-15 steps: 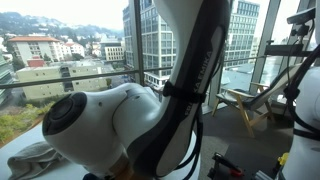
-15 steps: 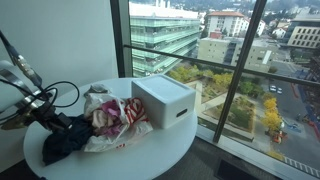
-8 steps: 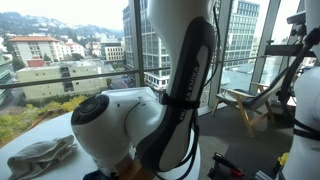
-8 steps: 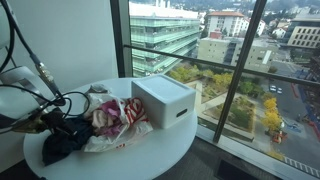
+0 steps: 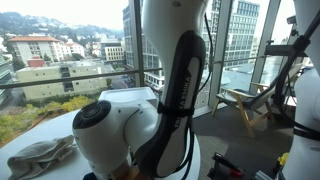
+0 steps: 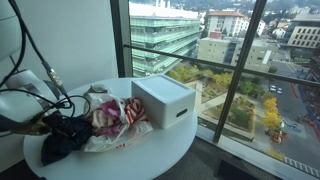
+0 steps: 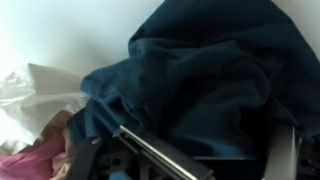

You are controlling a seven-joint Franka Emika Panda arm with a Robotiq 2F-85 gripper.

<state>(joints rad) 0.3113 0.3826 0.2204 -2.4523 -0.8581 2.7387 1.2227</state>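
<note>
The gripper [image 7: 186, 142] hangs low over a dark blue cloth [image 7: 200, 70], its jaws spread wide with nothing clamped between them; the 2 fingers [image 7: 88, 156] frame the crumpled folds in the wrist view. In an exterior view this dark blue cloth [image 6: 60, 138] lies bunched at the near side of the round table [image 6: 150, 152], touching a pink cloth [image 6: 112, 118] heaped just beside it. A white plastic bag shows beside the blue folds. A white box [image 6: 163, 100] stands on the table beyond the pile, near the window. The arm [image 5: 130, 120] fills most of an exterior view
</note>
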